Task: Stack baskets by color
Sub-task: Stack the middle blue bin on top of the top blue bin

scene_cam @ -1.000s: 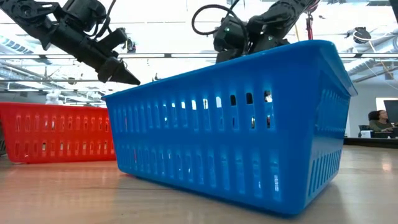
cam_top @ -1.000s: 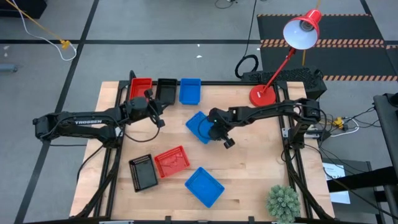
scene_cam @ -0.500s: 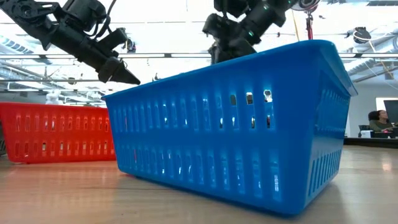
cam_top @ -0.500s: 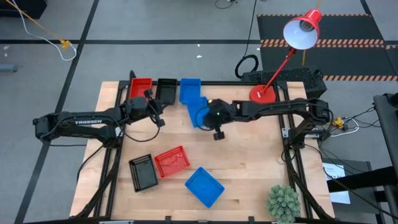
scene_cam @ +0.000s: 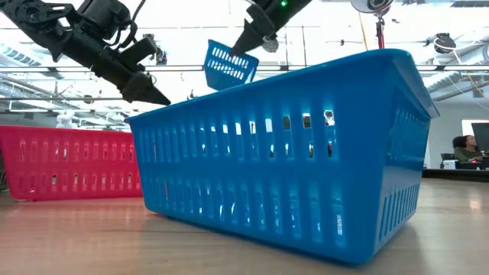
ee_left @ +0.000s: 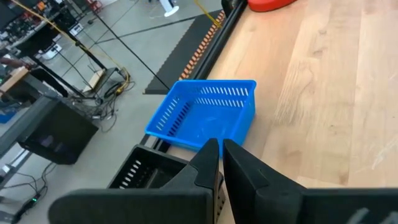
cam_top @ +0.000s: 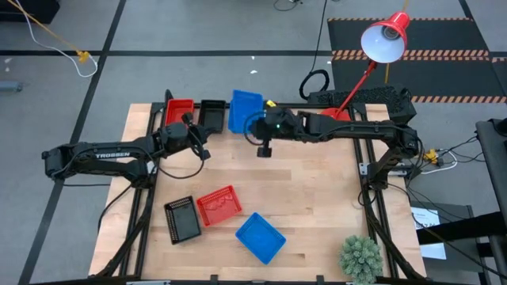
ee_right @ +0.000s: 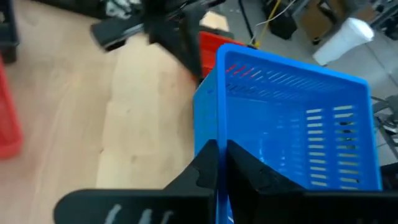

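My right gripper (cam_top: 255, 127) is shut on a blue basket (scene_cam: 229, 65), held high over the table's far edge, above the blue basket (ee_left: 205, 115) that rests there. Beside that one stand a black basket (cam_top: 211, 113) and a red basket (cam_top: 180, 109). Near the front edge lie a black basket (cam_top: 182, 219), a red basket (cam_top: 219, 205) and a blue basket (cam_top: 260, 236). My left gripper (cam_top: 204, 154) hangs shut above the table's left half, holding nothing. My right gripper pinches one side wall of the blue basket at its rim (ee_right: 217, 134). One finger (ee_right: 242, 165) is inside the basket and the other outside. The fingers slant down toward the far left. The basket hangs tilted below them, clear of the table and of the other baskets.
A red lamp base (cam_top: 333, 120) stands at the far right with its head (cam_top: 386, 38) beyond the table. A green plant (cam_top: 360, 257) sits at the near right corner. Bare wood (cam_top: 317, 190) lies in the middle and right. A person (scene_cam: 462, 149) sits far off.
My right gripper has risen and gone from the table's middle toward the far edge, tipping from steeply down to a shallow slant. It has carried the blue basket with it, lifted off the table and now tilted above the far blue basket.
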Controlling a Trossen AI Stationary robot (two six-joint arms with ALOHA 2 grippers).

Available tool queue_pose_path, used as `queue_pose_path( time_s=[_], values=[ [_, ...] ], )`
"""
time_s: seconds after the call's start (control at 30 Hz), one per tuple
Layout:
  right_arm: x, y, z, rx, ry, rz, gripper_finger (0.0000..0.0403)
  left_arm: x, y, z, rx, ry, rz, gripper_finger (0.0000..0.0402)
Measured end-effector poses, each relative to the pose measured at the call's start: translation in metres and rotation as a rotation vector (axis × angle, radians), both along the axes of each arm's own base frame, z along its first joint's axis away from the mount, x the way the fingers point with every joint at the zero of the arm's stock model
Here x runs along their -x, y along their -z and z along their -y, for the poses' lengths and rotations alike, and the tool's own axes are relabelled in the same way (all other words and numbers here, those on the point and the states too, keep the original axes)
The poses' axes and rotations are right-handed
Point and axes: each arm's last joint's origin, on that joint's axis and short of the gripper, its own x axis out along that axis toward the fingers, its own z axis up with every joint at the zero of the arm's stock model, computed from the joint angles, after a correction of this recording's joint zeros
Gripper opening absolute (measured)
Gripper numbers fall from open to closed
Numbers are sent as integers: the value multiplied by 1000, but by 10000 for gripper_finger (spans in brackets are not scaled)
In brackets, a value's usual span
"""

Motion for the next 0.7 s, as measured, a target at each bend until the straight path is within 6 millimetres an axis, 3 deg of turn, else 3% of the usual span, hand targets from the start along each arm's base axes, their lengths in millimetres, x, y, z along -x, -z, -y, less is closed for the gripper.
queue_pose_path(
  time_s=[0.47,0.7],
  values=[
    [-9,-47,41,53,76,100,8,2,4,1,21,-4,-34,26],
    [-25,-30,59,68,90,49,9,2,5,1,28,-5,-48,26]
  ],
)
